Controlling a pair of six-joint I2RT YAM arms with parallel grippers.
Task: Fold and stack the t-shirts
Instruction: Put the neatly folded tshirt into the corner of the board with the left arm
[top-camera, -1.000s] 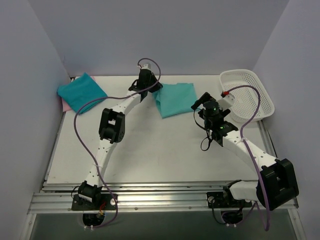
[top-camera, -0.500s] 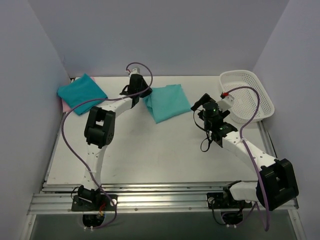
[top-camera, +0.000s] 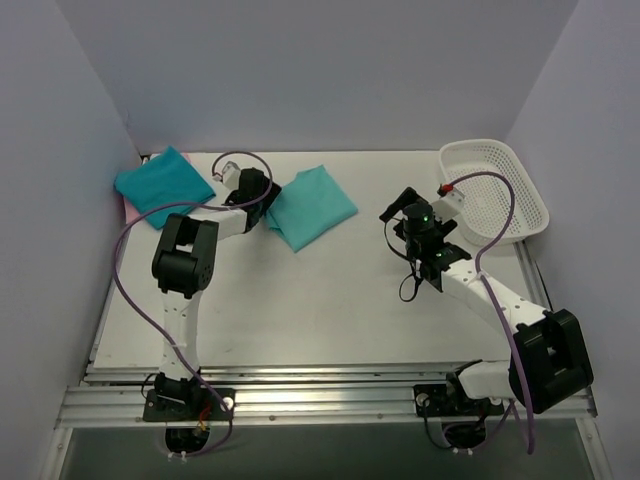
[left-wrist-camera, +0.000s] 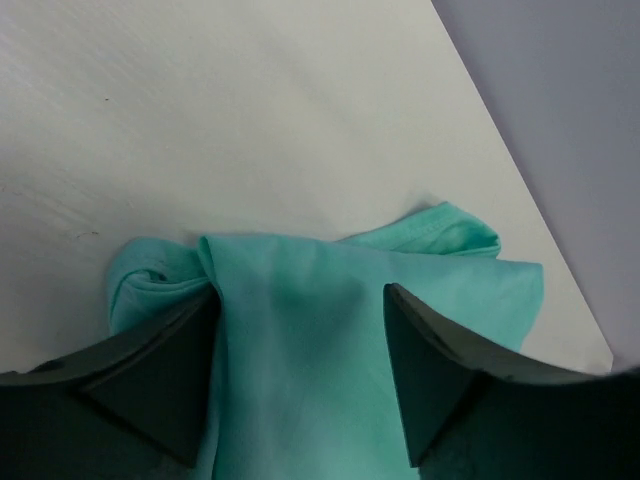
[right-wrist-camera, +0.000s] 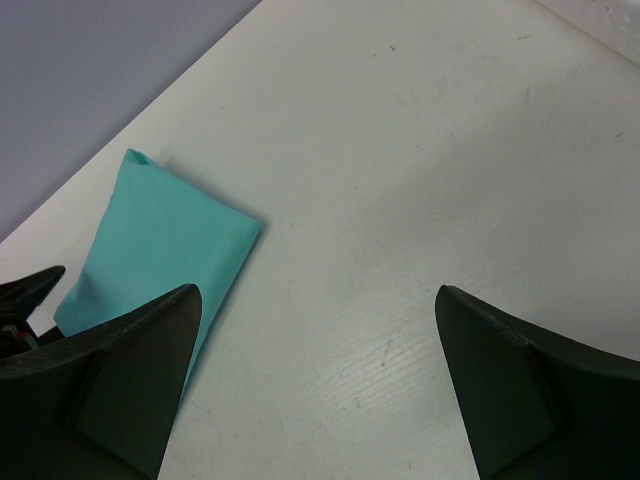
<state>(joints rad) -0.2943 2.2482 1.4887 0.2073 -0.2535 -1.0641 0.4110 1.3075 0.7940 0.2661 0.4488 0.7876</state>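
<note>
Your left pincer (left-wrist-camera: 300, 298), open and pressing on the folded tee (top-camera: 312, 205), has dragged it left along the bench's (top-camera: 300, 310) far edge toward the stack (top-camera: 163, 185) in the far-left corner. Right pincer (right-wrist-camera: 315, 295) is spread and empty. Stacking looks close.

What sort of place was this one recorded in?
Probably a lab robot cell: a white table boxed in by plain walls, two arms bolted to a metal rail, folded tees and a basket as props.

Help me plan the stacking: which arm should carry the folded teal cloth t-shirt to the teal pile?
Left. The left gripper is open on the folded teal cloth t-shirt, near the teal pile in the far-left corner; the right gripper is open, farther away.
</note>
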